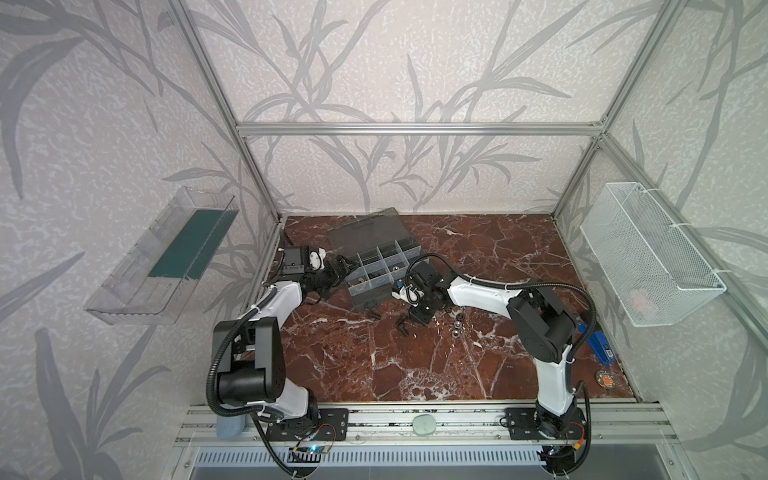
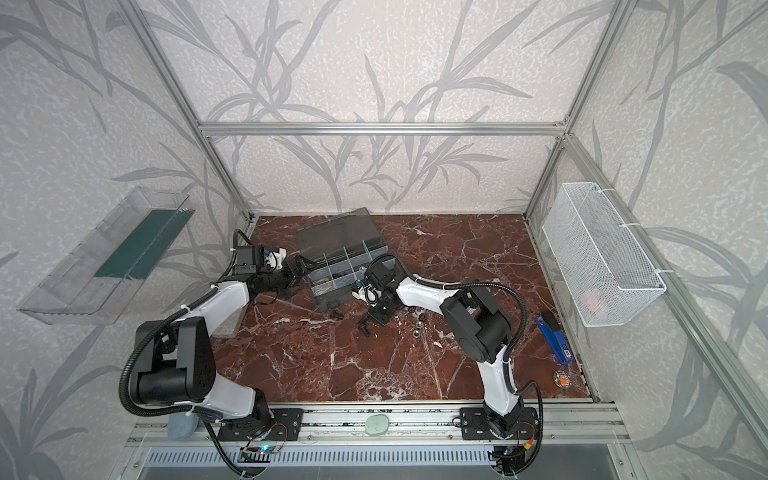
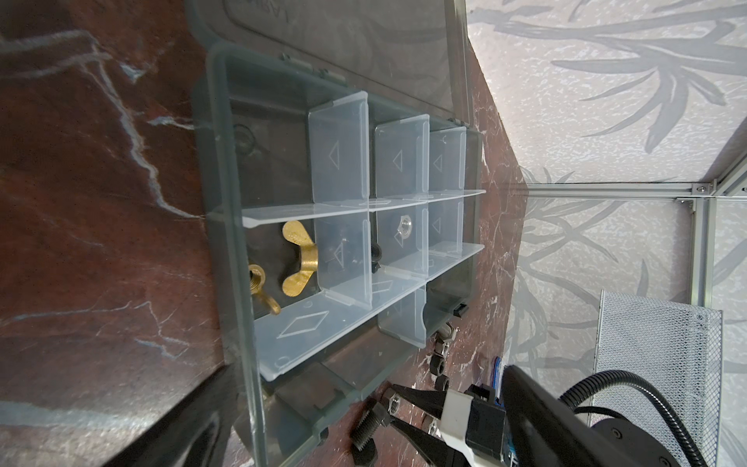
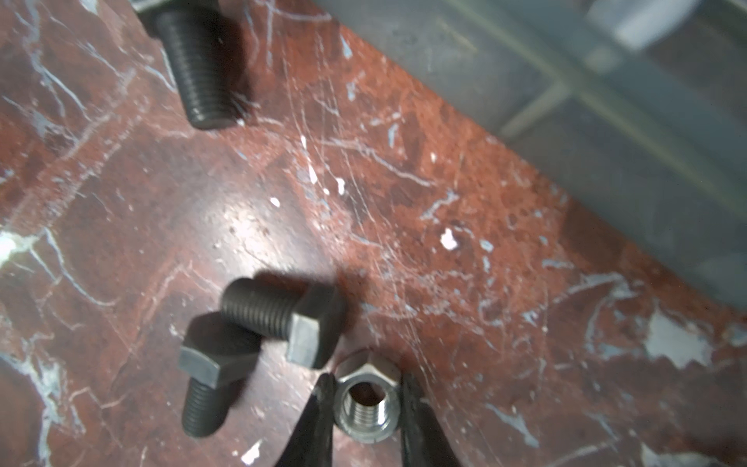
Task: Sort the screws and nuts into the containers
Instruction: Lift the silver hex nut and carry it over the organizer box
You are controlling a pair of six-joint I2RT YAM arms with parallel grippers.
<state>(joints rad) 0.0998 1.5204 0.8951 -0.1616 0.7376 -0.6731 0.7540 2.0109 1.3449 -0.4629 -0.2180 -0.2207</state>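
Nut grasped.
Right gripper [image 4: 366,382] clamps shiny silver hex nut [image 4: 366,412], left gripper [image 1: 341,266] gapes empty; next, lift into grey plastic organizer case [image 3: 219,161].

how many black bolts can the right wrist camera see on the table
3 black bolts: one apart, near the grey case; two lying together beside the silver nut. Others may lie outside this view.

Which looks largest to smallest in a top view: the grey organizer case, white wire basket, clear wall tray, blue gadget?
1. clear wall tray and white wire basket: about alike, unranked
2. grey organizer case
3. blue gadget
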